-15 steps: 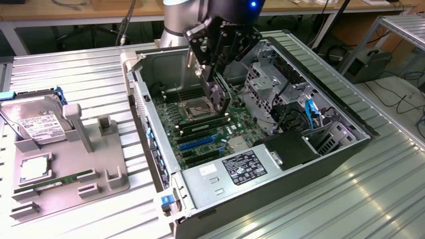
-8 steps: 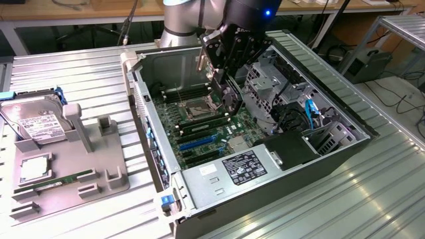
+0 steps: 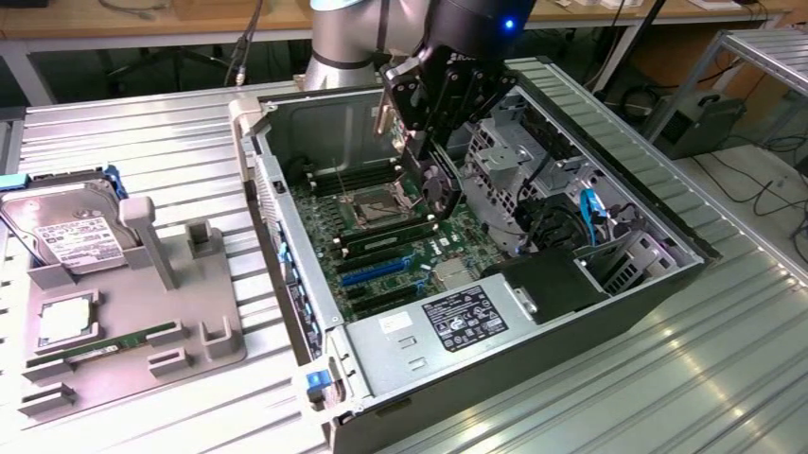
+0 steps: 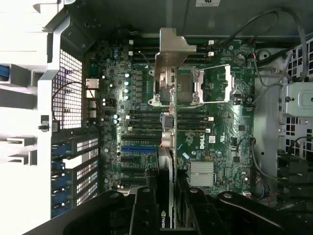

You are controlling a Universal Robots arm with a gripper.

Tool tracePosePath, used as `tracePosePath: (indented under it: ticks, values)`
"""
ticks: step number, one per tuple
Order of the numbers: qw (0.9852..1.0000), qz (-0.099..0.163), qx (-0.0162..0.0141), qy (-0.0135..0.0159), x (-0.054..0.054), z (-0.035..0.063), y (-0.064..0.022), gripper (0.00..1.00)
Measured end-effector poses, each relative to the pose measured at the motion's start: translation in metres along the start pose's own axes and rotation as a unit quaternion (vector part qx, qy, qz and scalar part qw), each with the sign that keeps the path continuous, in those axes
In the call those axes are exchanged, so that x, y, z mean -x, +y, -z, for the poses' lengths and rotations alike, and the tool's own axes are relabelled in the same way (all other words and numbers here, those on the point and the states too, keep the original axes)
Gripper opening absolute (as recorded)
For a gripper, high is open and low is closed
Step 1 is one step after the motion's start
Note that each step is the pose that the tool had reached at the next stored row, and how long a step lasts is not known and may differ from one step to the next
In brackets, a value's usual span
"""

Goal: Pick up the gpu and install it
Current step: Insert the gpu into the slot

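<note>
Open computer case (image 3: 555,359) sat mid-frame in the exterior view, motherboard (image 4: 225,142) exposed. Gripper (image 3: 436,161), upper centre, was clamped on the gpu (image 4: 166,166), held edge-on above the board, unseated. Judged: card edge wanted squaring with the blue PCIe slot (image 4: 138,147), approach kept straight.

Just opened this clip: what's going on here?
The arm's gripper has its jaws shut on the gpu, holding it on edge above the motherboard inside the open computer case. The card looks clear of the slots, not yet seated. At the exterior view's left, a grey tray holds a hard drive and a RAM stick.
</note>
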State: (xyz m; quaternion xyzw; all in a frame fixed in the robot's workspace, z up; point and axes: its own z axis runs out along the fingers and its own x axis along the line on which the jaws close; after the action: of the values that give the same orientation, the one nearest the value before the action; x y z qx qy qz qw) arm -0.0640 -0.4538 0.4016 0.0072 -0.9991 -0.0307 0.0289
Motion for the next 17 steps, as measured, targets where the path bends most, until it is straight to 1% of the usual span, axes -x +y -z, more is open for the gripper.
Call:
tracePosePath:
  ticks: [9, 10, 11, 12, 14, 17]
  values:
    - [1.0000, 0.000, 0.0000, 0.0000, 0.0000, 0.0000, 0.0000, 0.26]
    - [1.0000, 0.002, 0.0000, -0.0008, 0.0000, -0.0001, 0.0000, 0.26]
    - [0.9999, 0.016, -0.0008, -0.0032, 0.0001, -0.0001, 0.0000, 0.26]
    - [0.9995, 0.032, -0.0018, -0.0050, 0.0000, 0.0000, 0.0000, 0.26]
    - [0.9984, 0.056, -0.0031, -0.0077, 0.0000, 0.0000, 0.0000, 0.26]
    - [0.9968, 0.079, -0.0044, -0.0104, 0.0000, 0.0000, 0.0000, 0.26]
